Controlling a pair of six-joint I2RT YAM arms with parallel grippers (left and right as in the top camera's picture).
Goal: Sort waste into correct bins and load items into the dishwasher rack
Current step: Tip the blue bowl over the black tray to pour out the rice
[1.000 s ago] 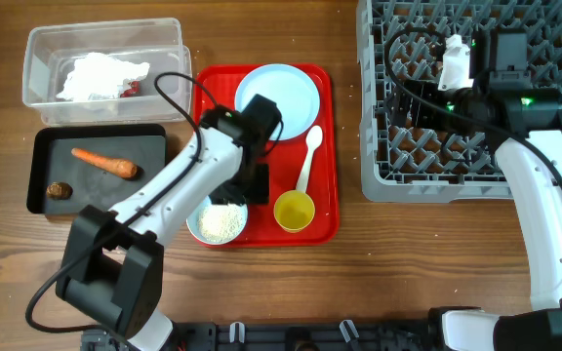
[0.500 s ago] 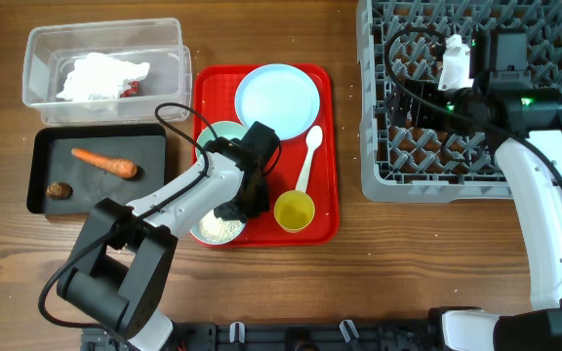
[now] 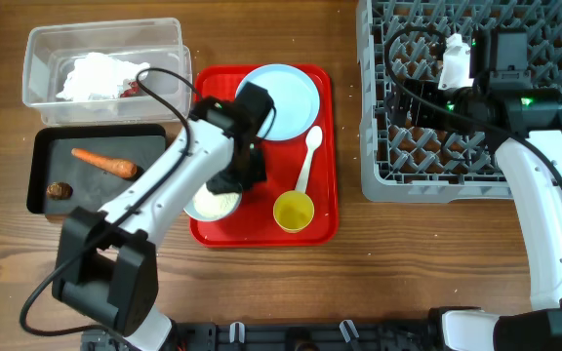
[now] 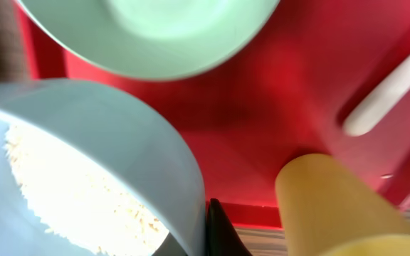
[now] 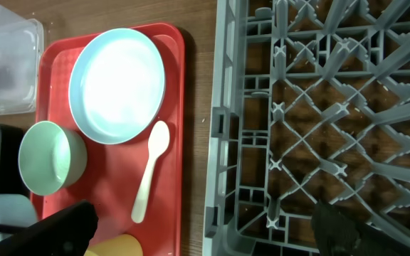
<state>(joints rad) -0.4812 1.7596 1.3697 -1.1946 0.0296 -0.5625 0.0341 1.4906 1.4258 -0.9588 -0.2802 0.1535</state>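
My left gripper (image 3: 232, 183) (image 4: 202, 239) is shut on the rim of a pale blue bowl (image 3: 211, 206) (image 4: 112, 142) that holds white rice-like grains (image 4: 70, 192), over the red serving tray (image 3: 261, 229). One black finger (image 4: 223, 235) presses the bowl's outer wall. A mint bowl (image 4: 155, 35) (image 5: 48, 156), a yellow cup (image 3: 294, 211) (image 4: 333, 206), a white spoon (image 3: 307, 161) and a large plate (image 3: 281, 97) rest on the tray. My right gripper (image 3: 420, 96) (image 5: 198, 235) hangs open and empty above the dishwasher rack (image 3: 437, 185).
The clear tub (image 3: 37, 97) at the back left holds the crumpled napkin (image 3: 100, 76). In front of it, the black tray (image 3: 154, 136) holds the carrot piece (image 3: 105, 163) and a brown lump (image 3: 59, 190). The rack fills the right side.
My left gripper has closed on the rice bowl's rim, and the bowl has shifted slightly toward the tray's middle. The right arm has not moved.
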